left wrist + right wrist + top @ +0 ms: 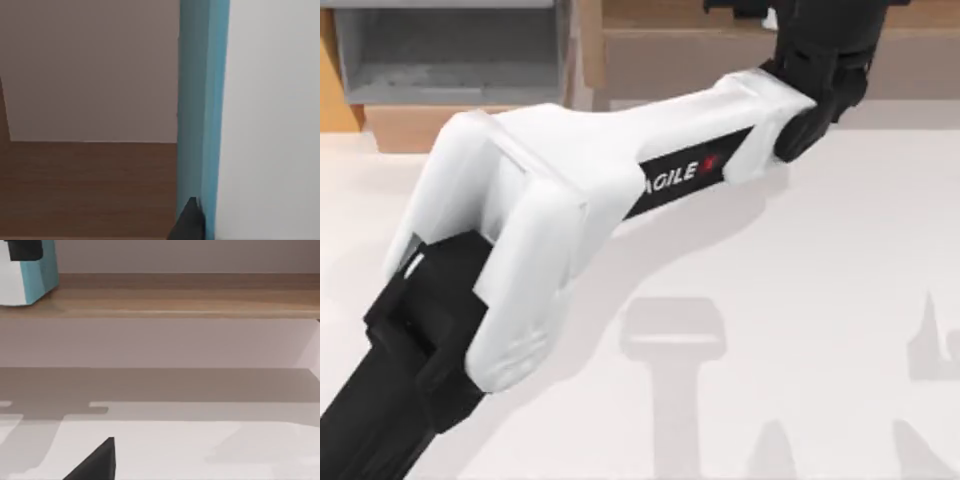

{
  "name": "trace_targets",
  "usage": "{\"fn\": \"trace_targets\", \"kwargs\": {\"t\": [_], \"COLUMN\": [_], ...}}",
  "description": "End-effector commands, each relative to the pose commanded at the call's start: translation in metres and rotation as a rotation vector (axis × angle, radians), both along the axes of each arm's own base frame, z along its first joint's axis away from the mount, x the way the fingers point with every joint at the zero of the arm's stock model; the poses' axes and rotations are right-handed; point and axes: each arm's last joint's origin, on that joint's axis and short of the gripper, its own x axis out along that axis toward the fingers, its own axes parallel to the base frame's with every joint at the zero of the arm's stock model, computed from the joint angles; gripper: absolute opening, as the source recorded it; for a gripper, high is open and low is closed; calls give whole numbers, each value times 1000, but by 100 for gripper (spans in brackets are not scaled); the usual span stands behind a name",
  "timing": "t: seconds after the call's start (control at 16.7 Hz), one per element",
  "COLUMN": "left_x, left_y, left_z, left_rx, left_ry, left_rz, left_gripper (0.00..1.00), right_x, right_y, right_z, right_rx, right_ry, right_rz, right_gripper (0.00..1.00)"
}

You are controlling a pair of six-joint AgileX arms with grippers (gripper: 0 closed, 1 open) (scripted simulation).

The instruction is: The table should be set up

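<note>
White table (840,240) under your left arm (570,190), which stretches diagonally up to one wooden shelf (720,50). One blue-and-white box (25,275) sits there; can't tell jaw state on either gripper.

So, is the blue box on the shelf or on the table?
On the shelf: the blue box rests on its wood, above the table, with the left claw at it.
</note>
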Motion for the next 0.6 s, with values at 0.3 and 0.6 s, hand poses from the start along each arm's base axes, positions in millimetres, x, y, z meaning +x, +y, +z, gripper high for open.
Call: {"fn": "trace_targets", "kwargs": {"t": [0.3, 0.6], "left_x": [-18, -32], "left_y": [2, 2], "left_z": [3, 9], "left_rx": [9, 4], "left_ry": [9, 5], "left_rz": [5, 6], "left_gripper": [0, 0], "right_x": [0, 0], "right_y": [0, 0], "right_z": [0, 0], "right_rx": [0, 0], "right_ry": [0, 0], "right_rz": [0, 0], "right_gripper": [100, 100]}}
